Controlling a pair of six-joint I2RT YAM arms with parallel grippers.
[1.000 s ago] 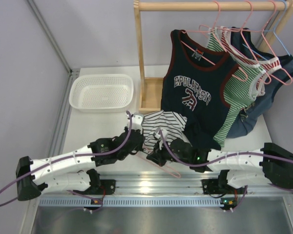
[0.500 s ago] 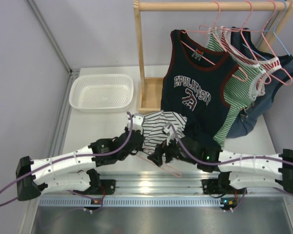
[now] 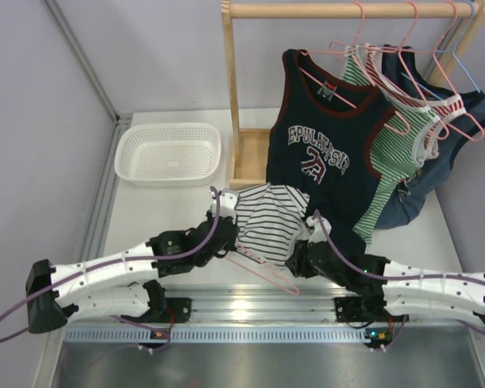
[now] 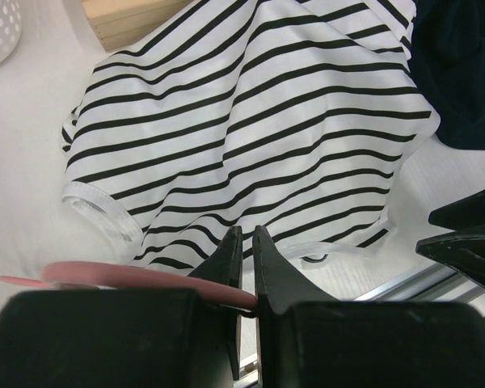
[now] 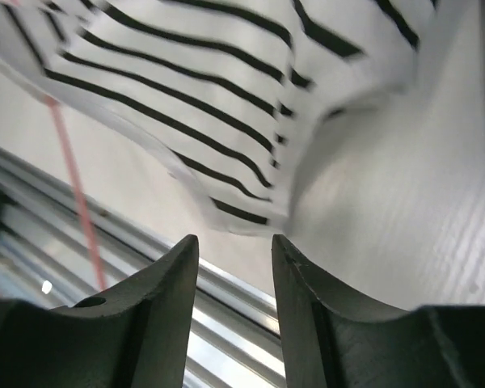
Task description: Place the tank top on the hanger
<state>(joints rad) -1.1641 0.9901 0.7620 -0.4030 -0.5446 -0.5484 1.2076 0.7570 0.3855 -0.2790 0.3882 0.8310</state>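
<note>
My left claw (image 4: pixel 246 240) is clamped on the pink hanger (image 4: pixel 121 276). The striped tank top (image 4: pixel 250 121) lies rumpled on the tabletop (image 3: pixel 158 210) between both claws. My right claw (image 5: pixel 234 242) stands apart, empty, near its hem.

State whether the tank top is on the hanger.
Off: the tank top lies on the table; the hanger lies bare beside its hem, in the left gripper.
</note>
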